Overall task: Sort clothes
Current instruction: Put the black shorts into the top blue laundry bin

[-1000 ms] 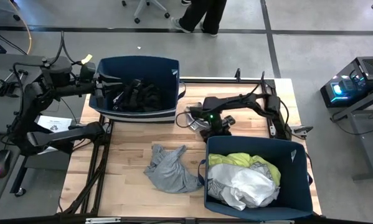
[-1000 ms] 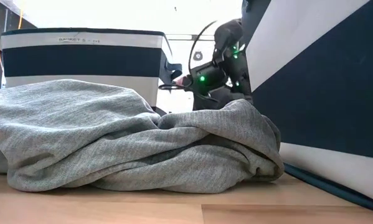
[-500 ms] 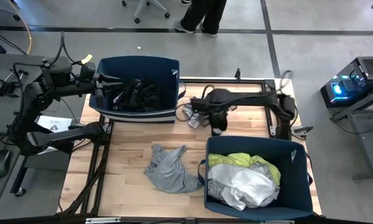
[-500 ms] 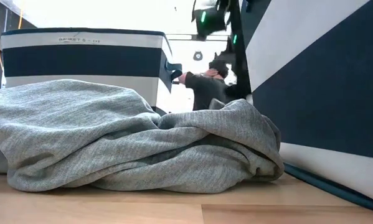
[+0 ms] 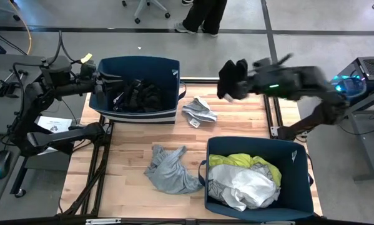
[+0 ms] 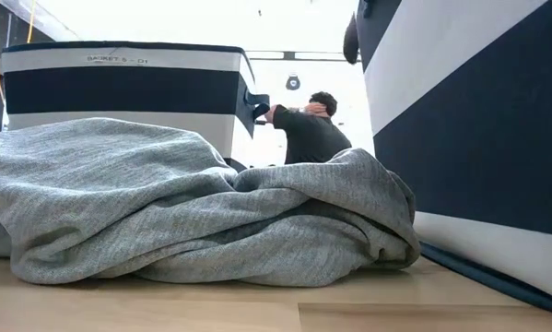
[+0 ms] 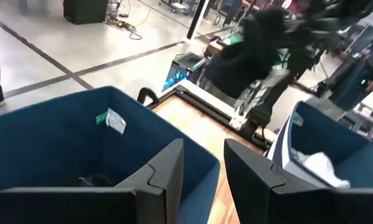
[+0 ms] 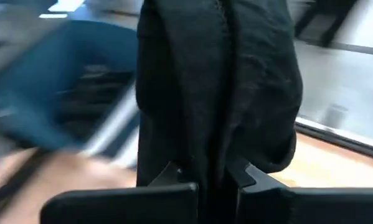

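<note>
The right gripper (image 5: pixel 240 78) hangs high above the far edge of the surface (image 5: pixel 130 164), its fingers clamped on a black garment (image 5: pixel 231 79) that droops in a bunch below them; the right wrist view shows the cloth pinched tight in the narrow gap between the fingers. The step in hand looks like carrying this dark piece to the near-right bin; the far-left bin (image 5: pixel 172 70) already holds dark clothes (image 5: pixel 137 95), while the near-right bin (image 5: pixel 299 156) holds the yellow garment (image 5: pixel 236 162) and a white garment (image 5: pixel 252 186). To do it well, I would keep the load high enough for the hanging tail to pass the bin's rim, stop over the middle of the opening and only then release, so nothing drapes over the wall. The left gripper (image 7: pixel 202 171), fingers apart, waits at the far-left bin's left rim, so the approach should stay clear of it. A white-and-grey printed piece (image 5: pixel 199 111) lies on the surface just beside the far-left bin, and a grey garment (image 5: pixel 171 170) rests near the near edge, both not yet sorted
</note>
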Motion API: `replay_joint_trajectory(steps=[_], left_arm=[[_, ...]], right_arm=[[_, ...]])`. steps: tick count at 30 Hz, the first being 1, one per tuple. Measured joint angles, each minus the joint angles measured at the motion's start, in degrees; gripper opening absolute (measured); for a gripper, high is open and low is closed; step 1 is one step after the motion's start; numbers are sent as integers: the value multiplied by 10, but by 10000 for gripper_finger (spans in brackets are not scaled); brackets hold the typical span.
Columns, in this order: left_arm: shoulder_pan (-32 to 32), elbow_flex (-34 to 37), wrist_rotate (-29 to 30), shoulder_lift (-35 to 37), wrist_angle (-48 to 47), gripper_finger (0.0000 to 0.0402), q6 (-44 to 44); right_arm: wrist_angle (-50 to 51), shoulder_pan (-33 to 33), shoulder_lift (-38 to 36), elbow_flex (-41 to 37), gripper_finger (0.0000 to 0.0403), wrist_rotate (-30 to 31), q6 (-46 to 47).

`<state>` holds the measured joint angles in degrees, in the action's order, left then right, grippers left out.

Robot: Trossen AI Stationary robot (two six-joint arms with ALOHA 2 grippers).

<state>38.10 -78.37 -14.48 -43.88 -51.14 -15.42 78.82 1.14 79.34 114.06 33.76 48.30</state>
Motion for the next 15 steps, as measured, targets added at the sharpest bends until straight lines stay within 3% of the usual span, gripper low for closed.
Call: replay_joint_trajectory(steps=[2, 4, 6, 8, 13, 15], left_arm=[[0, 0, 0, 0, 12, 103, -4], [0, 0, 0, 0, 31, 103, -5], [0, 0, 0, -5, 58, 103, -6], [0, 0, 1, -7, 85, 103, -5], [0, 0, 2, -27, 157, 103, 5], [0, 0, 2, -37, 176, 103, 10]], right_arm=[[-41, -21, -29, 7, 5, -71, -56], [-74, -47, -52, 4, 6, -182, -93], [-88, -78, -66, -5, 6, -308, -92], [-93, -116, -71, -24, 6, -383, -63], [-96, -237, -74, -102, 6, -398, 47], [-116, -276, -74, -137, 6, -374, 71]])
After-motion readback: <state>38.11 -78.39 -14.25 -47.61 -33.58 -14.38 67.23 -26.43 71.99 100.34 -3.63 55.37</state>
